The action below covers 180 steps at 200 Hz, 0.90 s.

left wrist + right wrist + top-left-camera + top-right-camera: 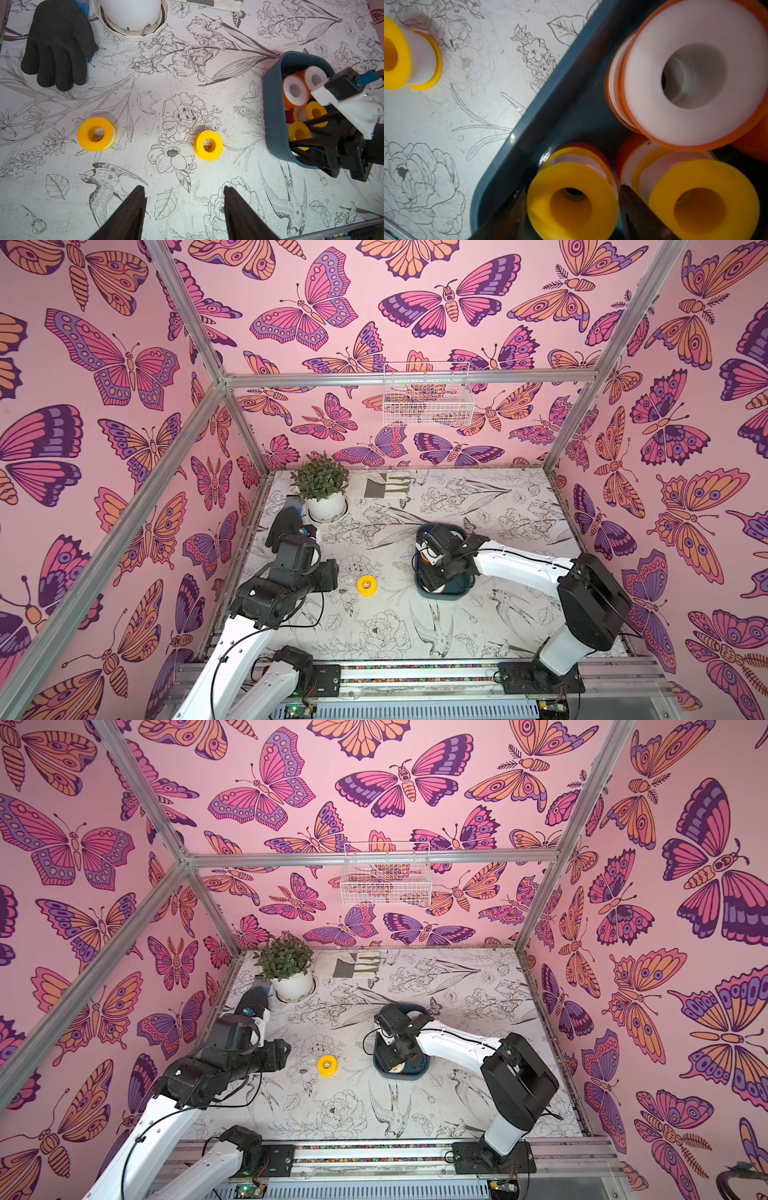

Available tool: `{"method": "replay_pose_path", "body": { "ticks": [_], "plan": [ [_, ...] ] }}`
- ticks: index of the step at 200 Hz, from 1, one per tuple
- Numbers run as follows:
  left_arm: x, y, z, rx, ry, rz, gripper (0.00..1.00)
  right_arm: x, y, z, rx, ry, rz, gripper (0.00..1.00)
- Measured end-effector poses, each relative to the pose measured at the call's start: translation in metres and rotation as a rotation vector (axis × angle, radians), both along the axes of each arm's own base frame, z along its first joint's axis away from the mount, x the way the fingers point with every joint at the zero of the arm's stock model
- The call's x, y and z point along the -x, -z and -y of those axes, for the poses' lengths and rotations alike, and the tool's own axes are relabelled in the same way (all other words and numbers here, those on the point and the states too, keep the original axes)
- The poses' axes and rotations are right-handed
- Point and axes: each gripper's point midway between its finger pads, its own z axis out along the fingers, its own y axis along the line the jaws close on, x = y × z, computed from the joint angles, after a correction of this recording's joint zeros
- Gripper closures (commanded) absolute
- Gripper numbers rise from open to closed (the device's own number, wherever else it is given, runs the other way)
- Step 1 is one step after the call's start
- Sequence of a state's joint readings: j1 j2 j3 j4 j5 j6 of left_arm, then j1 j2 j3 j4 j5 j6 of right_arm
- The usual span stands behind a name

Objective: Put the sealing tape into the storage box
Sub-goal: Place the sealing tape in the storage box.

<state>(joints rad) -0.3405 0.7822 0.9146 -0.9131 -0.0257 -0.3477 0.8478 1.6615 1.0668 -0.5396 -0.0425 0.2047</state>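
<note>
Left fingers (pixel 128 214): apart, nothing between them, hanging over bare worktop (pixel 374 630). My left arm sits lower left in both top views.

Past those tips, two yellow tape rolls stand loose on the worktop, holes up, well apart from each other.
- Roll A (pixel 208 145) is the one nearer the box (pixel 274 108). In both top views it sits just below frame centre, left of the box.
- Roll B (pixel 96 134) is further from the box. I only see it from the left wrist.

Right fingers (pixel 639 214): down inside the box, one on either side of yellow roll C (pixel 572 201), tips just beside its flange. I cannot tell whether they are clamped on it or clear of it.

Also in the box are another yellow roll (pixel 702 199) just beside C and orange rolls (pixel 693 74) with white faces, piled together. The box lies right of centre in both top views, mostly covered by my right wrist.

Further out, at the upper left of the worktop, are a black glove (pixel 284 526), a potted plant (pixel 322 485) and a folded cloth (pixel 388 485). A wire basket (pixel 428 400) hangs on the back wall, above frame centre.
</note>
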Motion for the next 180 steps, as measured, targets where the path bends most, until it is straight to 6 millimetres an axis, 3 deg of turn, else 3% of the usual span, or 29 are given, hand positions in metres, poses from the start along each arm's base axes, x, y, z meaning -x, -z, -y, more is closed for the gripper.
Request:
{"method": "replay_pose_path", "body": {
  "ticks": [47,91,143,180],
  "plan": [
    [0.0,0.0,0.0,0.0,0.0,0.0,0.35,0.001,0.0,0.0,0.002,-0.002,0.0,0.26],
    [0.0,0.0,0.0,0.0,-0.001,-0.002,0.33,0.0,-0.005,-0.001,0.003,-0.008,0.022,0.21],
    [-0.002,0.004,-0.001,-0.006,-0.008,-0.017,0.32,-0.008,-0.057,0.006,-0.088,0.021,0.183,0.2],
    [-0.002,0.004,-0.002,-0.006,-0.01,-0.017,0.31,-0.015,-0.083,0.03,-0.124,0.088,0.348,0.19]
  ]
}}
